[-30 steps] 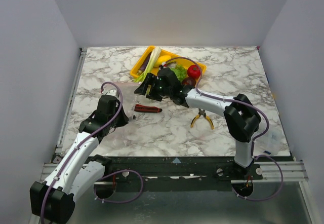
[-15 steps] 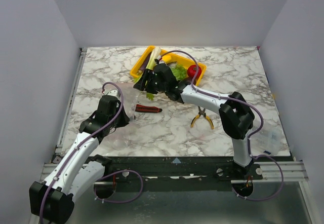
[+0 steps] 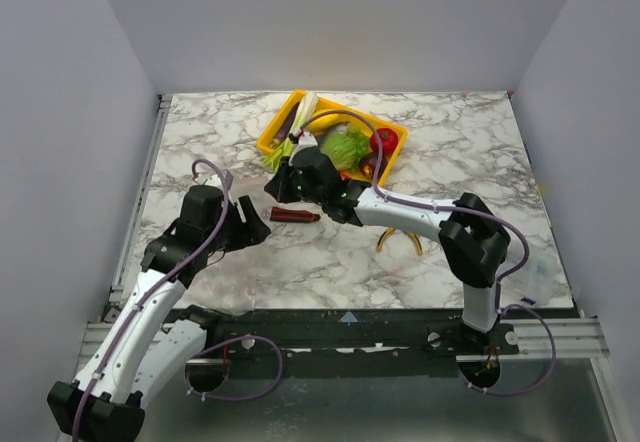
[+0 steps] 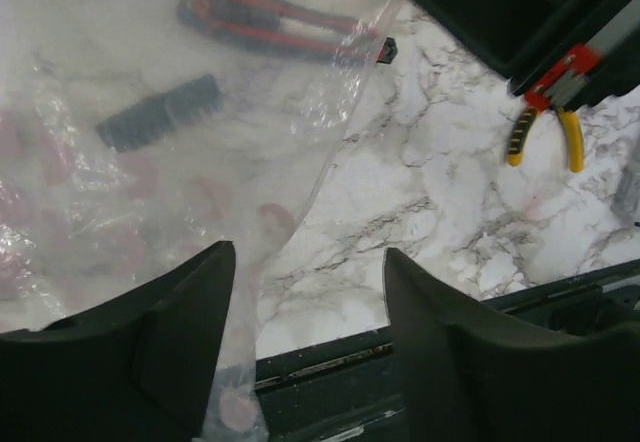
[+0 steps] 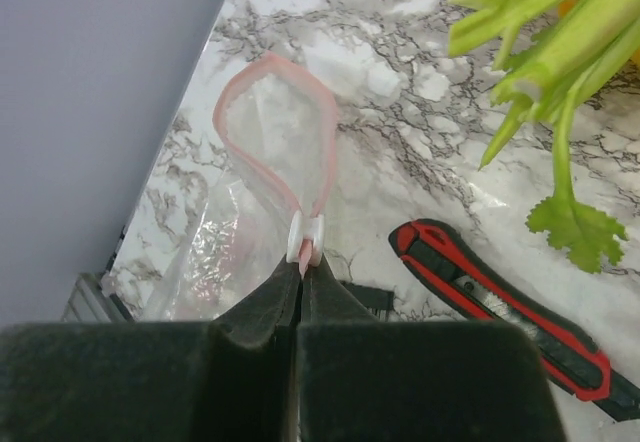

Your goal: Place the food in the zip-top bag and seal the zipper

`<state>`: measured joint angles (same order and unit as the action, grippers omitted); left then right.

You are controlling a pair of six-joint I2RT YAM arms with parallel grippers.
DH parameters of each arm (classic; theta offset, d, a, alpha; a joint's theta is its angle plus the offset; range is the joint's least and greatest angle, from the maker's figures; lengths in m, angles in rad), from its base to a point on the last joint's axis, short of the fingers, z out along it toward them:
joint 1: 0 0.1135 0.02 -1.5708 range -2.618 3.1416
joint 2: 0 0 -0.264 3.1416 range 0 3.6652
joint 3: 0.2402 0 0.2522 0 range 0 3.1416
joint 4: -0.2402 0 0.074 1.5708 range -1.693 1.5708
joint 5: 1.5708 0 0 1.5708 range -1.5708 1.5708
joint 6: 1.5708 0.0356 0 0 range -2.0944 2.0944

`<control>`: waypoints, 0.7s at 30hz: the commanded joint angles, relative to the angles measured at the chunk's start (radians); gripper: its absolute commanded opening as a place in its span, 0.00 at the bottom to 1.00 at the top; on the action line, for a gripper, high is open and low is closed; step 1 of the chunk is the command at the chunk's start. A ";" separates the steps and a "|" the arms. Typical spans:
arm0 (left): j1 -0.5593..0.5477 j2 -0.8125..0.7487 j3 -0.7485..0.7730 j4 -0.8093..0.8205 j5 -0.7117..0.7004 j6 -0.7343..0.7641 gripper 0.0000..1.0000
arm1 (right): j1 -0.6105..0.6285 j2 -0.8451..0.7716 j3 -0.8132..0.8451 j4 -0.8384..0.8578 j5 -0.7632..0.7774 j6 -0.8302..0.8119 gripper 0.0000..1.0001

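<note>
The clear, faintly pink zip-top bag (image 5: 225,232) hangs from my right gripper, its mouth standing in an open loop. Its pink zipper (image 5: 262,127) rims that loop. My right gripper (image 5: 301,268) is shut on the zipper's end just below the white slider (image 5: 306,238). My left gripper (image 4: 305,254) is open, with bag film (image 4: 150,192) draped against its left finger (image 4: 150,362). The food stays in the yellow tray (image 3: 274,124): celery (image 3: 298,120), lettuce (image 3: 345,147) and tomato (image 3: 383,140). Nothing shows inside the bag.
A red-and-black pocket knife (image 3: 292,215) lies just right of the bag, and shows through the film (image 4: 265,27) in the left wrist view. Yellow-handled pliers (image 3: 400,237) lie nearer the right arm. The celery's green leaves (image 5: 540,22) hang over the tray's edge.
The right gripper came away from the tray toward the bag and shut on the zipper end. The left gripper opened, letting go of the bag, and rose.
</note>
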<state>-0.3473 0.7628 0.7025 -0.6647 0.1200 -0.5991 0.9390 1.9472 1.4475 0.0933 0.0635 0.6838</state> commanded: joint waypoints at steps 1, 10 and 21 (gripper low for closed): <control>-0.003 -0.075 0.173 -0.177 0.004 -0.112 0.69 | 0.061 -0.120 -0.094 0.160 0.065 -0.141 0.00; 0.034 0.049 0.575 -0.429 -0.168 -0.225 0.84 | 0.162 -0.276 -0.313 0.383 0.126 -0.318 0.00; 0.282 0.252 0.712 -0.606 0.074 -0.488 0.76 | 0.300 -0.370 -0.392 0.477 0.280 -0.531 0.00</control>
<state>-0.1402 0.9878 1.4342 -1.1450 0.0860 -0.9379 1.2095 1.6150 1.0683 0.4984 0.2497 0.2543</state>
